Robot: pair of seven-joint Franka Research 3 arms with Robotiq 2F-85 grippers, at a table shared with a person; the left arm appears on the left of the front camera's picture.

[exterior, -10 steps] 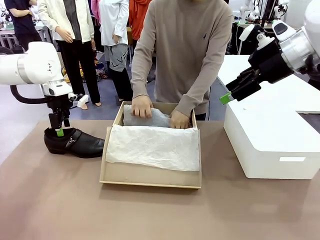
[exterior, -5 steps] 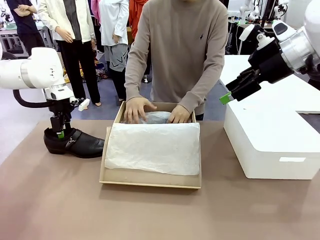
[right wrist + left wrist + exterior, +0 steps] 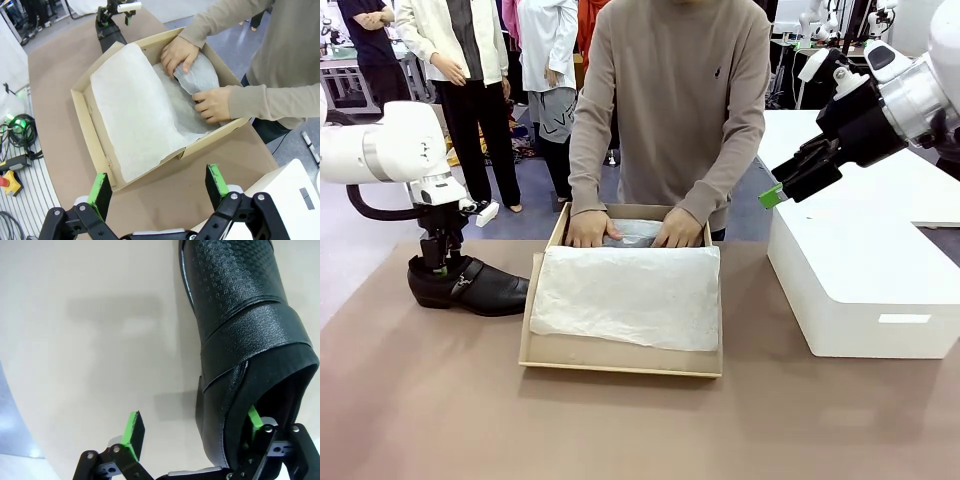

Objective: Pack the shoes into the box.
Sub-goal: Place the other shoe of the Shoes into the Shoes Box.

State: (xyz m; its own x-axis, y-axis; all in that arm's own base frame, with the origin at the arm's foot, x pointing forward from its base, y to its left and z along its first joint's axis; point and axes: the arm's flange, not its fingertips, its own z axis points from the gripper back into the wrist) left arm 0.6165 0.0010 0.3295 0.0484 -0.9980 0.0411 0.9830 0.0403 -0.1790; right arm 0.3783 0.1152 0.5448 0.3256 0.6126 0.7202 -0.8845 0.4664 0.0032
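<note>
Left gripper (image 3: 439, 262) lowered astride shoe (image 3: 480, 287); person's hands (image 3: 588, 228) in box (image 3: 620, 358)

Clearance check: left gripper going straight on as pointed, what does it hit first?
The shoe: left gripper straddles its heel wall, one finger inside; likely hits the shoe's floor before the table, depth unclear.

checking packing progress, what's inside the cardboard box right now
White tissue paper lines the box. At its far end a person's hands press a paper-wrapped bundle. What the wrap holds is covered.
</note>
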